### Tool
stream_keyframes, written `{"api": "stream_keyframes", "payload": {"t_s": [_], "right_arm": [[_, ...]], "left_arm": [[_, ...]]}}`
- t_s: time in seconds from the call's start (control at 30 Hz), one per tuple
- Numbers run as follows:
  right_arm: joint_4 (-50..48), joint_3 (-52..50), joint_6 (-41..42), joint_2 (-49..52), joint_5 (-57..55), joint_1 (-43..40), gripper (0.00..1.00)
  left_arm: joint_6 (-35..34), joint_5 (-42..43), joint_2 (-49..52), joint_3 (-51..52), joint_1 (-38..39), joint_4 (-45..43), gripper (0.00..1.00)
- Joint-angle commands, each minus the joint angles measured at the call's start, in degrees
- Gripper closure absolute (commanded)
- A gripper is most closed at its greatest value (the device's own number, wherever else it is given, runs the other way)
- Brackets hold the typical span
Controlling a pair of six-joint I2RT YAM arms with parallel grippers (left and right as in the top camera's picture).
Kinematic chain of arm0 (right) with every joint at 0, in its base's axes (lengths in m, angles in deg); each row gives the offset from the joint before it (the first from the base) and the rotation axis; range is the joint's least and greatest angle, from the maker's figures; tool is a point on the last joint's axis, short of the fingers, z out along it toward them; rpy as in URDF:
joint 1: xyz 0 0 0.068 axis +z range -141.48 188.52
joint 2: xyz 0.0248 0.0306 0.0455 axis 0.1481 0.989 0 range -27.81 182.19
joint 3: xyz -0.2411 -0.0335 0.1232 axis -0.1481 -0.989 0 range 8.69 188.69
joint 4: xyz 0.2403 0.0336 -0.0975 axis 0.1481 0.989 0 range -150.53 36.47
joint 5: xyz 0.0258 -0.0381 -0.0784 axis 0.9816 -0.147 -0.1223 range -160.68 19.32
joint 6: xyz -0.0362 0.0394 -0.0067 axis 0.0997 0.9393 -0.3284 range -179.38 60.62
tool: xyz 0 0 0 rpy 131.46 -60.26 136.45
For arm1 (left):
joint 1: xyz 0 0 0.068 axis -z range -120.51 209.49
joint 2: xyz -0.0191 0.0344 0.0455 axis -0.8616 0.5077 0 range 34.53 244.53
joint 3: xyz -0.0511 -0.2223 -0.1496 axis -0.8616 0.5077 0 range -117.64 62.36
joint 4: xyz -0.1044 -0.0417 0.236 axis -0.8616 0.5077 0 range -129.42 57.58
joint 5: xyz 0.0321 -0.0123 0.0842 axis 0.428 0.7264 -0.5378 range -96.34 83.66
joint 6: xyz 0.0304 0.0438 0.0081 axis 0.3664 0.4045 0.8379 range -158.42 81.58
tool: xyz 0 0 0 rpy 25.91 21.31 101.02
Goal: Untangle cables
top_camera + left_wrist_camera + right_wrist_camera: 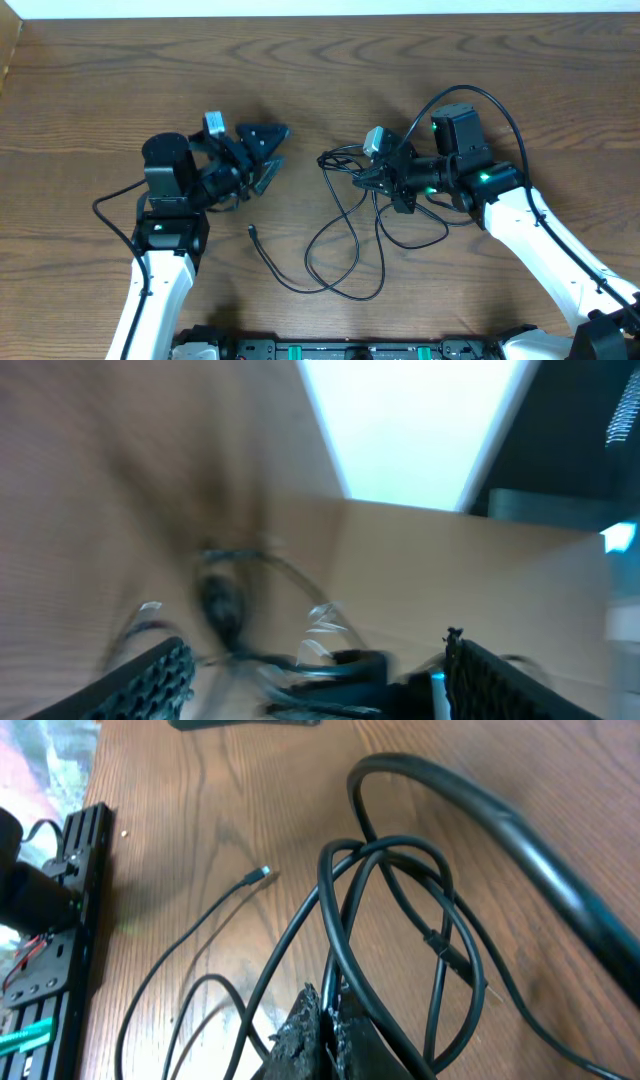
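The cables [345, 235] are thin black cords, looped and crossing over one another in the middle of the wooden table. One free plug end [251, 232] lies toward the left arm. My right gripper [365, 178] is shut on a strand at the top of the bundle. In the right wrist view its fingertips [322, 1025] pinch a black cable [380, 910] whose loops fan out ahead, with the plug end [262, 872] beyond. My left gripper [280, 148] stands open left of the tangle, holding nothing. Its wrist view is blurred, showing wide-apart fingers [150, 680] and dark cables [225, 605] ahead.
The right arm's thicker black cable [500, 830] arcs over the table behind the tangle. A black rail [70, 870] runs along the table's front edge. The back edge of the table [320, 17] meets a white wall.
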Motion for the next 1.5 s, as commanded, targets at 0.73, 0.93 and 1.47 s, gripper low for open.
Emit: {"api": "stream_keyframes", "payload": {"t_s": [0.73, 0.93, 1.47], "right_arm": [[-0.20, 0.26, -1.07, -0.15, -4.74, 3.98, 0.99], [-0.68, 0.26, 2.14, -0.15, -14.43, 3.96, 0.99], [-1.55, 0.26, 4.44, -0.15, -12.37, 4.00, 0.99]], "left_arm": [[-20.52, -11.02, -0.31, -0.50, 14.99, -6.78, 0.30], [-23.26, -11.37, -0.31, -0.50, 14.99, -6.80, 0.30], [-25.88, -17.25, 0.07, -0.50, 17.03, 5.01, 0.19]]}}
